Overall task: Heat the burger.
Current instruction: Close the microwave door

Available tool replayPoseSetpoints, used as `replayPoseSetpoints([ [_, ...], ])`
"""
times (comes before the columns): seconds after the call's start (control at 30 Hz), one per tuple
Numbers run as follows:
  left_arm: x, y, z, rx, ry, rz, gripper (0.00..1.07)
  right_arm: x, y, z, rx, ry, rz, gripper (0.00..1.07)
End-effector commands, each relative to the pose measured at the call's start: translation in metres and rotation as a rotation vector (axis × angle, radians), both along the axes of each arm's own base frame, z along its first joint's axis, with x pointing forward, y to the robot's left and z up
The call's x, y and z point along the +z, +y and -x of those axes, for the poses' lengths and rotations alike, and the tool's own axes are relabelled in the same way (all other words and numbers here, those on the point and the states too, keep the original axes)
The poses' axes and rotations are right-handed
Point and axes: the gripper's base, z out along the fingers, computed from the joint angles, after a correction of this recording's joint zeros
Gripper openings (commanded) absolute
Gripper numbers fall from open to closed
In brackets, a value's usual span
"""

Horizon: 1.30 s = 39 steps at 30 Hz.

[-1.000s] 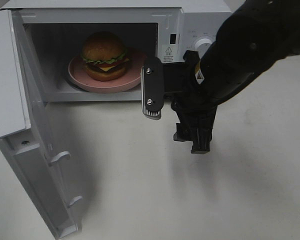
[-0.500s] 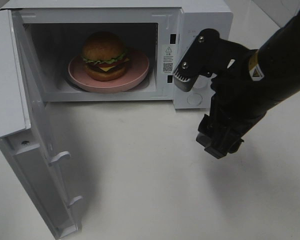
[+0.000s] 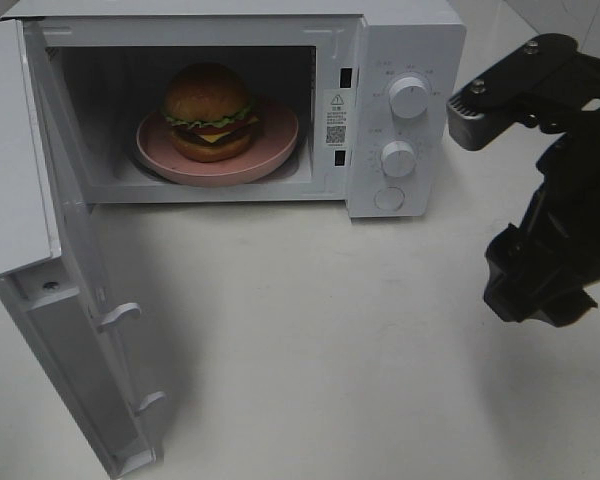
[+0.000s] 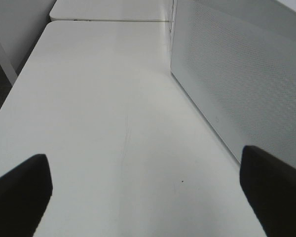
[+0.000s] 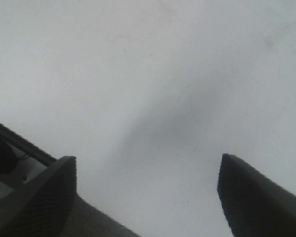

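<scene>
**Burger is in, door is not shut yet**

The burger [image 3: 209,110] sits on the pink plate [image 3: 278,152] inside the microwave [image 3: 410,35], well apart from both sets of fingers. The door [image 3: 20,200] is wide open. The right gripper [image 5: 145,170] has its fingers spread apart with nothing between them, only bare table [image 3: 330,350] under them. The two knobs [image 3: 409,97] are near it, off to one side, and it does not touch them. The left gripper [image 4: 143,163] is spread wide too and holds nothing, and the dotted outside of the door is just beside one finger. So putting the food in looks done. I think what is left is to push the door shut and turn a knob to start the heat.
</scene>
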Motion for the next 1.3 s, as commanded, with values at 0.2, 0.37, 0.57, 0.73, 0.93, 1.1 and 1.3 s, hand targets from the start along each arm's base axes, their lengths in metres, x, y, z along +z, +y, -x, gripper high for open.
replayPoseSetpoints([
  [0.2, 0.0, 0.0, 0.002, -0.002, -0.024, 0.003, 0.98, 0.011, -0.016, 0.024, -0.055, 0.09, 0.008, 0.76],
  [0.37, 0.0, 0.0, 0.002, -0.002, -0.024, 0.003, 0.98, 0.02, -0.026, 0.037, -0.065, 0.089, 0.0, 0.76],
  [0.57, 0.0, 0.0, 0.002, -0.002, -0.024, 0.003, 0.98, 0.02, -0.044, 0.058, -0.076, 0.072, -0.016, 0.75],
  [0.73, 0.0, 0.0, 0.002, -0.002, -0.024, 0.003, 0.98, 0.019, -0.06, 0.079, -0.082, 0.023, -0.064, 0.75],
  [0.93, 0.0, 0.0, 0.002, -0.002, -0.024, 0.003, 0.98, 0.01, -0.077, 0.098, -0.116, -0.012, -0.107, 0.75],
  [1.1, 0.0, 0.0, 0.002, -0.002, -0.024, 0.003, 0.98, -0.005, -0.087, 0.11, -0.144, -0.011, -0.118, 0.75],
  [1.3, 0.0, 0.0, 0.002, -0.002, -0.024, 0.003, 0.98, -0.012, -0.093, 0.116, -0.21, -0.031, -0.159, 0.75],
])
